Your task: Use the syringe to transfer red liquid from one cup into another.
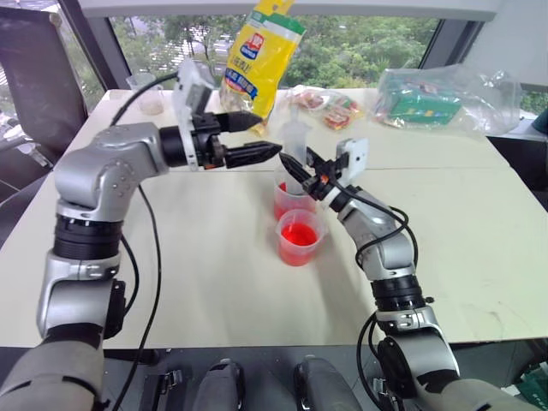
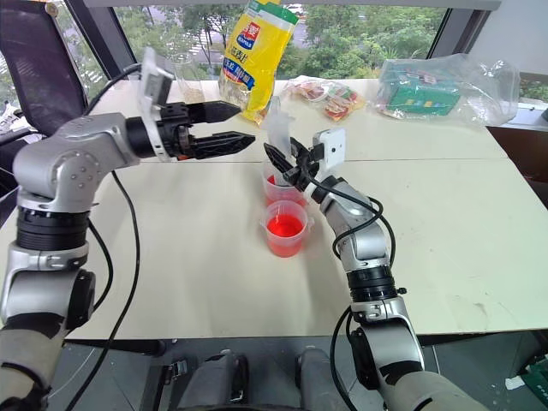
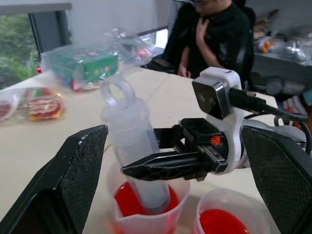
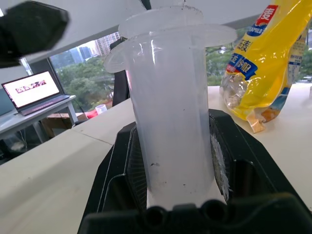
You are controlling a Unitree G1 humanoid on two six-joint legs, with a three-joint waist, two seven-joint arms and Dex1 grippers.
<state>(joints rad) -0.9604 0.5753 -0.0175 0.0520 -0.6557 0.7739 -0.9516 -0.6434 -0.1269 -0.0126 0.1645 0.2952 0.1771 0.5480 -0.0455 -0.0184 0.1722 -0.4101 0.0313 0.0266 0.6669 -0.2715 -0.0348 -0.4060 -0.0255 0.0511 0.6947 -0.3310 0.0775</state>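
On table (image 1: 197, 282), two cups of red liquid (image 1: 296, 233), syringe (image 1: 295, 145) in farther cup (image 1: 289, 204) (right end effector (image 1: 301, 169) clamped on it, left (image 1: 261, 137) apart).

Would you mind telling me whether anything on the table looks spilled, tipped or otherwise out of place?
Nothing stands out. Both cups stand upright with the red liquid inside them, and no red shows on the table. The syringe, gripped by the right gripper, leans with its tip in the farther cup.

syringe (image 1: 294, 145) standing in rear cup (image 1: 289, 201), front cup (image 1: 300, 237) just before it
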